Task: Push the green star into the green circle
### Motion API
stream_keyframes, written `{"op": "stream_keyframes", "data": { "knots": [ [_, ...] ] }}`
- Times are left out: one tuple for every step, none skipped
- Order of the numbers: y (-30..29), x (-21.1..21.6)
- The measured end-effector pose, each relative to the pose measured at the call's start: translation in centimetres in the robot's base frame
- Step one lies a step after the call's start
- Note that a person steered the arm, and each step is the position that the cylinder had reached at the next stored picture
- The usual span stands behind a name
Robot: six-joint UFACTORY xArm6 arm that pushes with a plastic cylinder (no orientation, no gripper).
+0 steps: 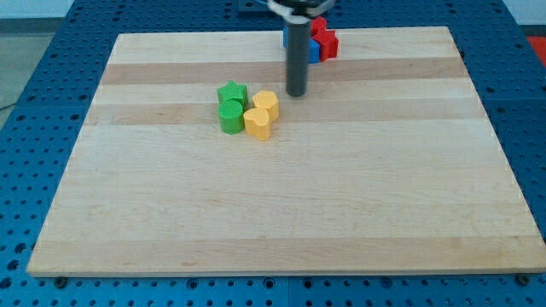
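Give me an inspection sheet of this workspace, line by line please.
Surface: wooden board, lying flat.
Job's things: green star touching green circle just below it.
Clutter: two yellow blocks beside the green pair; red block and blue block at the view's top, partly hidden by the rod.
Grippers: none; my tip sits right of the cluster, apart from it.
Cables: nothing seen.
Surroundings: blue perforated table.

obstacles: green star [231, 91], green circle [230, 116], two yellow blocks [262, 114] bunched touching, upper centre | my tip [297, 93] just right | lower bench [273, 213] open
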State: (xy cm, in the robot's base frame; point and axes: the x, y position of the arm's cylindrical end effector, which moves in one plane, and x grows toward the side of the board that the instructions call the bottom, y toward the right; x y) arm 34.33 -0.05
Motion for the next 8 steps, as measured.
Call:
{"op": "stream_keyframes", "data": {
  "knots": [
    [-3.6, -1.4],
    [-8.3, -1.8],
    [-10.5, -1.6],
    [-10.7, -1.5],
    [-9.9, -2.4],
    [-8.6, -1.9],
    [-8.7, 0.5],
    [-10.0, 2.2]
  ]
}}
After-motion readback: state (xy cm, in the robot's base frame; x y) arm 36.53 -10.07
